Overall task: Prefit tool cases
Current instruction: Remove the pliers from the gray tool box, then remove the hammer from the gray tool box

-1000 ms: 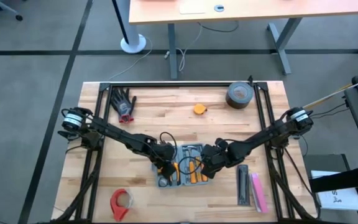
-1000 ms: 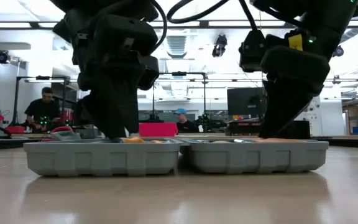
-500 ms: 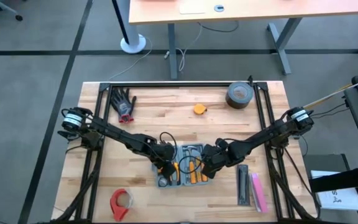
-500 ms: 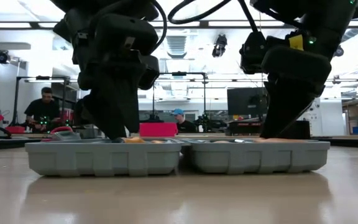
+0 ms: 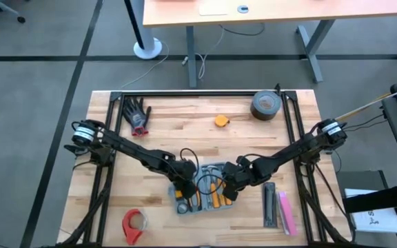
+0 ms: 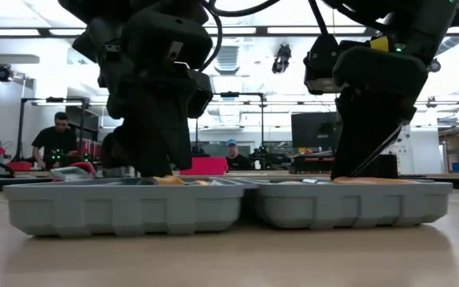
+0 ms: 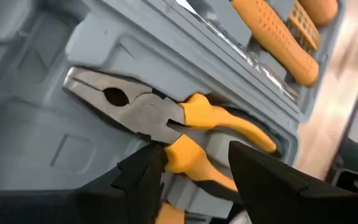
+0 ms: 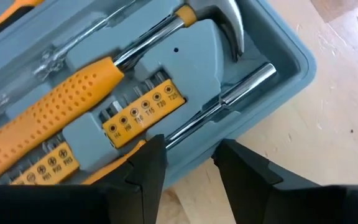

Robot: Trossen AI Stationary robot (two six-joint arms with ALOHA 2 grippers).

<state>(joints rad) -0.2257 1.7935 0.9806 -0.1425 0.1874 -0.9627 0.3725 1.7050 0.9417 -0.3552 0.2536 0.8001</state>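
Both grippers down in the open tool case, left one on the pliers.

The tool case point(image 5: 204, 187) lies open at six o'clock on the table, long axis three-to-nine. The left gripper point(image 7: 194, 165) stands at its nine o'clock half, fingers apart and straddling one yellow handle of the pliers point(image 7: 160, 121), not visibly pinching. The right gripper point(image 8: 185, 160) is down at the three o'clock half, fingers apart beside the hammer point(image 8: 114, 68) and bit holder point(image 8: 138, 112). The left arm is nearer the pliers.
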